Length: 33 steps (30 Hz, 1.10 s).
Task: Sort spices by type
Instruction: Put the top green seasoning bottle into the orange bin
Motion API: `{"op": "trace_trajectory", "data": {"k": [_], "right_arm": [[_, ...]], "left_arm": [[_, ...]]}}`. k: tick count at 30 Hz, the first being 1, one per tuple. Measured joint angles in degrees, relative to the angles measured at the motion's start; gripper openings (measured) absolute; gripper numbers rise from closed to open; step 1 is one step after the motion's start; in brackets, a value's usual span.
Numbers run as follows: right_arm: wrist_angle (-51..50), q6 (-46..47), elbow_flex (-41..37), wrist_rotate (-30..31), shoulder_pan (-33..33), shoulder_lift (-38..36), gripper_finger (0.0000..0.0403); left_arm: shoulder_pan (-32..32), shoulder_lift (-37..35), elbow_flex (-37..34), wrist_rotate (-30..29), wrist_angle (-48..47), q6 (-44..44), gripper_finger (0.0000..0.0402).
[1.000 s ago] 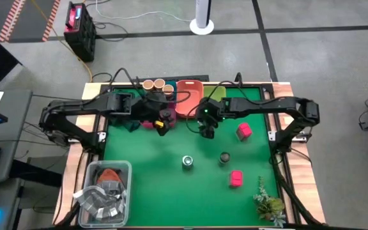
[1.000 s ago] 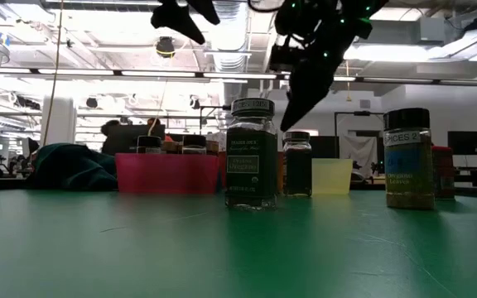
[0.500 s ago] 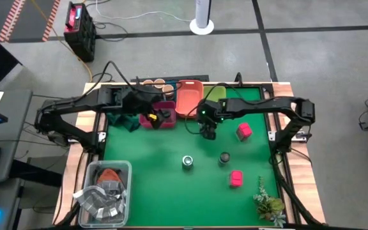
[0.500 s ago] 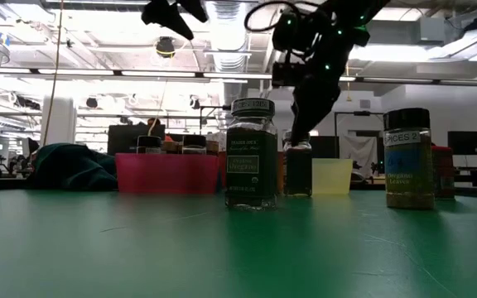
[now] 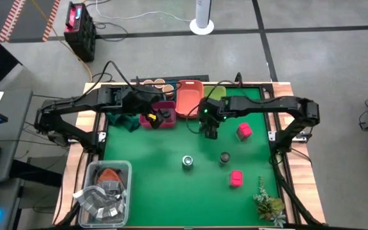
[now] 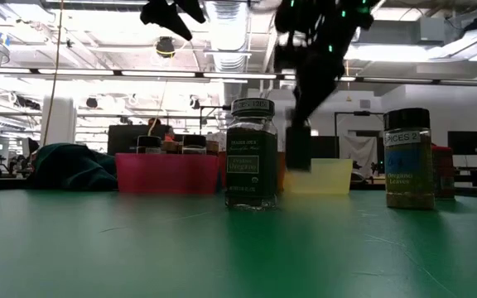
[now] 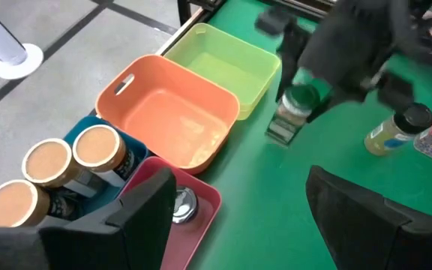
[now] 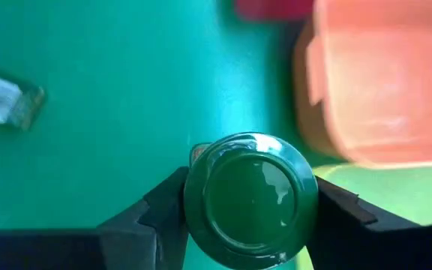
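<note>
My right gripper (image 5: 209,130) is shut on a green-capped spice jar (image 7: 295,109) and holds it above the mat, just in front of the yellow-green tray (image 5: 214,94). My left gripper (image 7: 238,225) hangs open over the magenta tray (image 5: 166,115) with nothing between its fingers. Two jars (image 5: 188,161) (image 5: 225,157) stand upright on the mat's middle. Two pink boxes (image 5: 244,131) (image 5: 236,178) lie to their right. Tan-topped jars (image 7: 100,150) stand in the blue tray. My right gripper pinches the jar at its green cap (image 8: 197,199) between the two fingers (image 8: 156,214), one on each opposite side. The fingers come from above, slanting down. The jar hangs below them, lifted clear of the mat (image 6: 298,151) and a little tilted.
The orange tray (image 5: 189,98) sits between the magenta and yellow-green trays at the far edge. A clear tub (image 5: 104,191) stands at the near left corner and a small plant (image 5: 268,201) at the near right. Bare mat lies along the near edge.
My right gripper has come down over the green-capped jar, shut on its cap and raised it off the mat. The jar stood on the mat half a second ago and now hangs clear. The other jars and boxes have kept their places.
</note>
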Motion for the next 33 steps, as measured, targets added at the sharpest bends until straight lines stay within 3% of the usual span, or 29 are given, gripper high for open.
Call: {"op": "trace_trajectory", "data": {"k": [6,10,19,27,33], "right_arm": [[3.3,-0.6,4.13,0.24,-2.79,-3.6,0.023],[10.85,-1.68,4.81,0.47,-6.42,-4.02,0.023],[22.33,-6.0,5.0,0.24,-13.34,2.63,0.0231],[15.88,-3.28,17.89,0.24,-18.73,16.21,0.0232],[4.36,-1.64,28.98,0.18,-19.77,24.49,0.0232]], "left_arm": [[0.0,0.02,0.0,-1.46,0.17,0.87,0.0283],[0.0,0.02,0.0,-3.11,1.19,0.5,0.0283],[0.0,0.02,-4.73,-3.26,8.71,0.29,0.0283],[-0.22,-0.2,-15.29,2.42,15.57,-5.65,0.0283],[-1.48,-3.12,-16.9,2.2,15.25,-7.8,0.0283]]}}
